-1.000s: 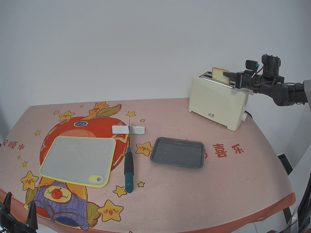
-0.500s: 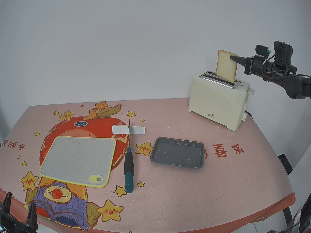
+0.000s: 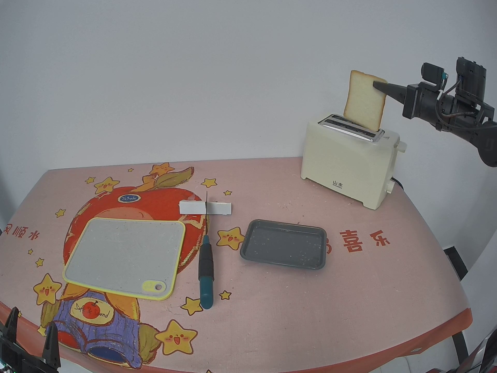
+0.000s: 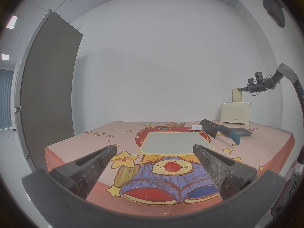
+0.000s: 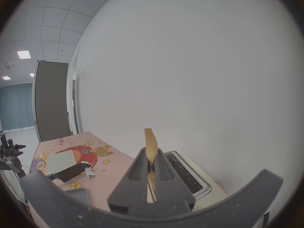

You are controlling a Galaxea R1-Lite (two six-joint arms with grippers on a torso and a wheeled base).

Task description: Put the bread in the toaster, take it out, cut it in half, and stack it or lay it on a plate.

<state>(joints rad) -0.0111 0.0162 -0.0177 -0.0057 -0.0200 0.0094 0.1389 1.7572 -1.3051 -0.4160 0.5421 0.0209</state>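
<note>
My right gripper (image 3: 382, 87) is shut on a slice of bread (image 3: 365, 106), holding it upright just above the slot of the cream toaster (image 3: 349, 165) at the back right of the table. In the right wrist view the bread (image 5: 151, 146) stands edge-on between the two closed fingers (image 5: 136, 171), with the toaster (image 5: 190, 178) below. My left gripper (image 4: 152, 162) hangs open off the front left edge of the table, nothing between its fingers. The dark tray (image 3: 283, 244) lies mid-table. The grey cutting board (image 3: 125, 257) lies to the left, with the knife (image 3: 206, 262) beside it.
A small white holder (image 3: 205, 207) props the knife's blade behind the board. The table wears a pink cloth (image 3: 290, 312) with an apple cartoon. A white wall stands close behind the toaster.
My right gripper has lifted the bread up out of the toaster slot; a second ago only its top showed above the slot. The left arm has kept still.
</note>
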